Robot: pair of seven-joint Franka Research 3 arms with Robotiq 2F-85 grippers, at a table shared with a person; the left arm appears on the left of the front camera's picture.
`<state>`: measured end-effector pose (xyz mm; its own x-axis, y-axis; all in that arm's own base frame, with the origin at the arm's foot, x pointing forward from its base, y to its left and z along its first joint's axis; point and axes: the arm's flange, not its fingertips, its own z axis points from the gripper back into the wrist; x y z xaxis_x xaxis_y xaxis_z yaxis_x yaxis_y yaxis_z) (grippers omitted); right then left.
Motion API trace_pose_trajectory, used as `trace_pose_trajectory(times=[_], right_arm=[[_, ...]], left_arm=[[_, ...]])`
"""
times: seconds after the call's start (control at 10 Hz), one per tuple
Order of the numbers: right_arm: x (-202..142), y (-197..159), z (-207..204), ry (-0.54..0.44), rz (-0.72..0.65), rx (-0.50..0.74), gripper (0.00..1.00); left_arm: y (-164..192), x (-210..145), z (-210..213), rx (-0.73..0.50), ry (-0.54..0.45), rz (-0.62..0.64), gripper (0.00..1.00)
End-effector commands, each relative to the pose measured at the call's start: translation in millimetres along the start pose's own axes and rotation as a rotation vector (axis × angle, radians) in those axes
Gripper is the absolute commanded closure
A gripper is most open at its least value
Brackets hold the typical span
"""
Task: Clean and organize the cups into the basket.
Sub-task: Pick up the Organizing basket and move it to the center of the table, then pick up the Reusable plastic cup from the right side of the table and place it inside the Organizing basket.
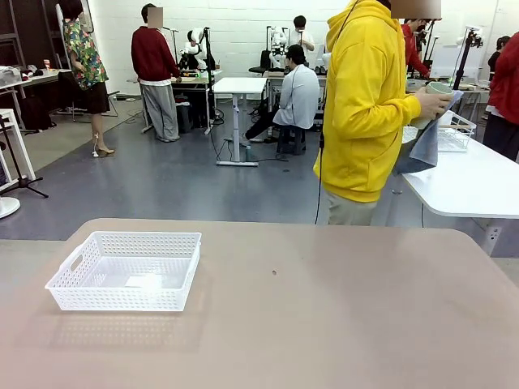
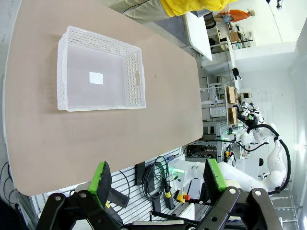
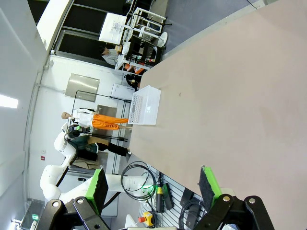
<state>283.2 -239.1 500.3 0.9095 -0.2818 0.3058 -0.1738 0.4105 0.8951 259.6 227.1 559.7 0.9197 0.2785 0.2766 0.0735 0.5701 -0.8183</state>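
Basket, shallow, rectangular, of white perforated plastic, sits on the smooth tan desk toward its left. Beyond the far edge a person holds a pale mint cup in a grey cloth.

Left wrist view: left jaws apart, green pads, mesh-walled basket ahead.

Right wrist view: right jaws apart, basket far off.
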Motion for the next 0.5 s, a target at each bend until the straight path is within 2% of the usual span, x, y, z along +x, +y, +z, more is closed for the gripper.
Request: trace_pose_trajectory(times=[0.0, 0.4], right_arm=[[0.8, -1.5, -0.2, -0.005, 0.0, -0.001, 0.0], [0.8, -1.5, -0.2, -0.005, 0.0, -0.001, 0.0]], left_arm=[[-0.1, -0.6, 1.3, -0.008, -0.003, -0.005, 0.0], [-0.1, -0.6, 1.3, -0.008, -0.003, -0.005, 0.0]])
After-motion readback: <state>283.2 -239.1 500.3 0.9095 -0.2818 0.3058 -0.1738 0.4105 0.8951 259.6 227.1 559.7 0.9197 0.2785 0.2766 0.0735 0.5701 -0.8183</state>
